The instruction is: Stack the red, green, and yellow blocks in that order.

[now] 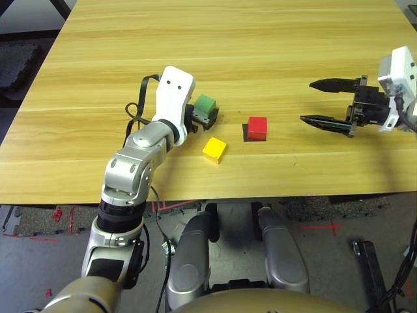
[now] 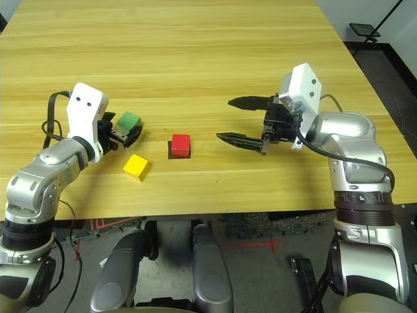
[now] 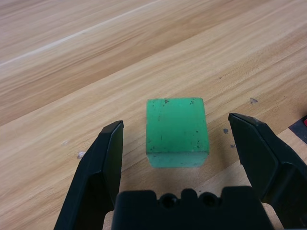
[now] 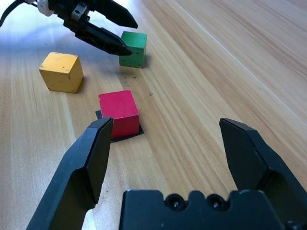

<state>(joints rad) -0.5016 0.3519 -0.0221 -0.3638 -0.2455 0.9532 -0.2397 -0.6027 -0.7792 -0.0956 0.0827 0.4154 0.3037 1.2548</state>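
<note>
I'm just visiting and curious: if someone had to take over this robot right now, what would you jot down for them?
Left gripper: open, fingers either side of the green block, not closed on it.
Right gripper: open, holding nothing, hovering right of the blocks.
Red block: on the black patch, nothing on top.
Yellow block: loose on the table.
Done: nothing stacked.
Left: green onto red, then yellow on top.

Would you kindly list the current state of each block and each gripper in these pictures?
red block: resting on the black patch, nothing stacked on it
green block: flat on the table, between the left gripper's open jaws, not gripped
yellow block: alone on the table, untouched
left gripper: open, straddling the green block
right gripper: open, empty, off to the red block's side
</note>
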